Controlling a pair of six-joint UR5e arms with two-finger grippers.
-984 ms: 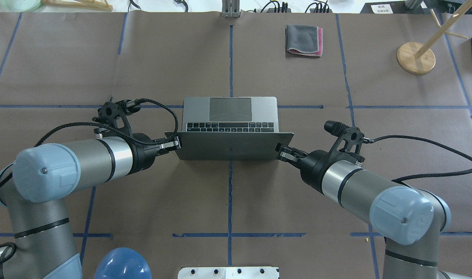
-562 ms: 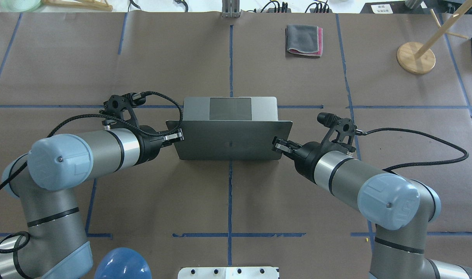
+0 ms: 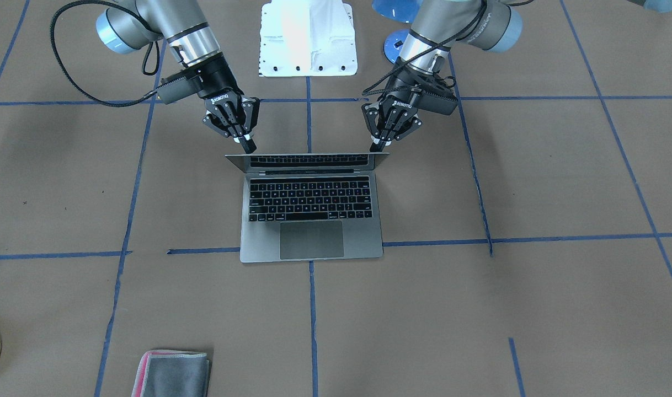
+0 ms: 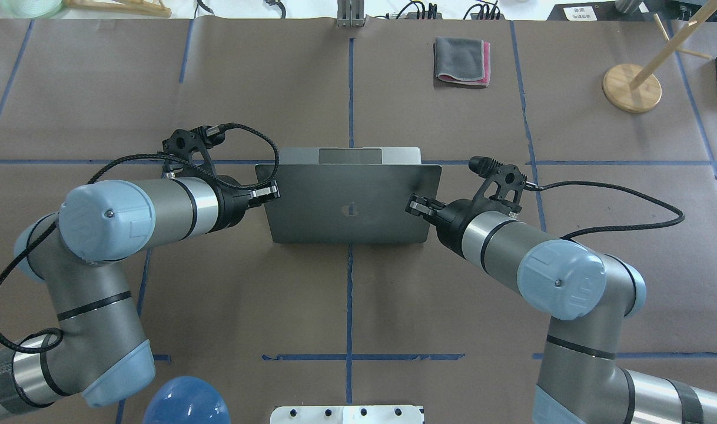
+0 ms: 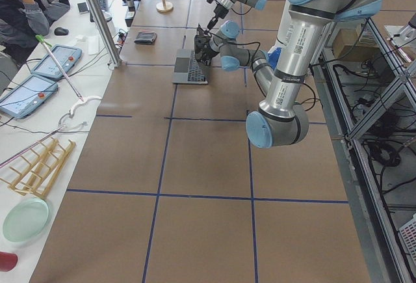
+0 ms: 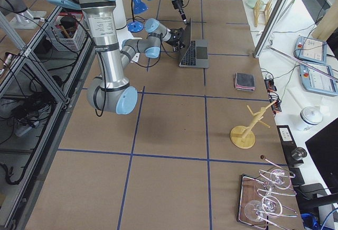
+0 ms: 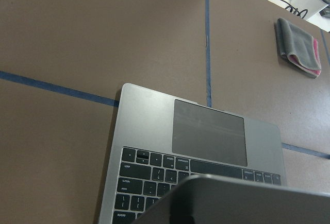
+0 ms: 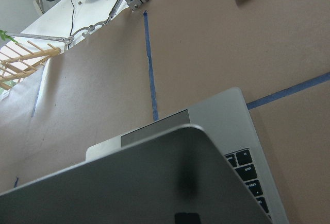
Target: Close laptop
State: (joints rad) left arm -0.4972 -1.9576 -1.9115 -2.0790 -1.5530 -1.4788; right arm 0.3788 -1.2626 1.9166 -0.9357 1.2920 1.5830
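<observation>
Laptop (image 4: 347,203) half-open; left gripper (image 4: 270,192), right gripper (image 4: 414,205), fingers together, at lid's upper corners

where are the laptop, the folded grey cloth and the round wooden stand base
slim space-grey metal laptop (image 4: 335,203): overhead exterior view, on the back of its lid
folded grey cloth with pink edge (image 4: 458,58): overhead exterior view, on its grey top face
round wooden stand base (image 4: 625,94): overhead exterior view, on the flat disc

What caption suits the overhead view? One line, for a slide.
Closing a laptop: left hand and right hand at the tilted lid's side edges, trackpad strip visible beyond.
</observation>
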